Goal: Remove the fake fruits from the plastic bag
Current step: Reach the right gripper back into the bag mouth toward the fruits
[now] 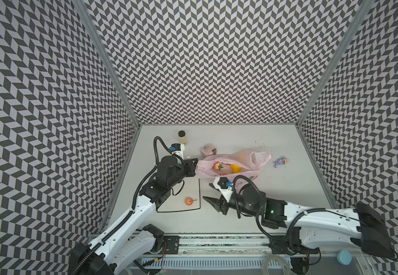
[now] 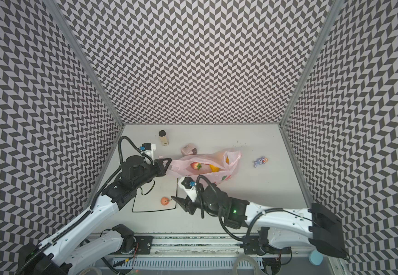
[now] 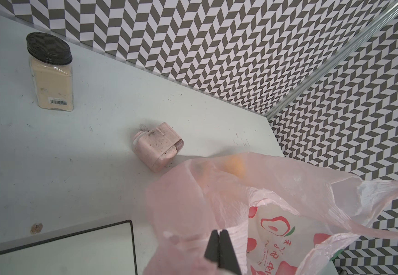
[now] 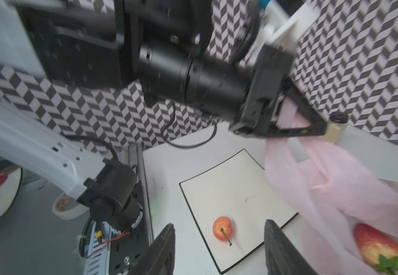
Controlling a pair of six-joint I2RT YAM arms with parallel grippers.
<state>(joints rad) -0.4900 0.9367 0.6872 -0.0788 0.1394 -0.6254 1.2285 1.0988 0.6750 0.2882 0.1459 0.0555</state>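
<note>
Fruit removal under way: the left gripper [image 1: 196,166] clamped the bag [image 1: 231,162] handle, while the right gripper [image 1: 209,192], open and empty beside the plate [image 1: 190,188] bearing one small apple [image 1: 188,201], had next to reach inside for the strawberry [image 1: 217,165].

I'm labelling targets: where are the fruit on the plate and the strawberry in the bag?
Fruit [image 1: 189,201]: in a top view, on its body.
Strawberry [image 1: 217,165]: in a top view, on red flesh.
</note>
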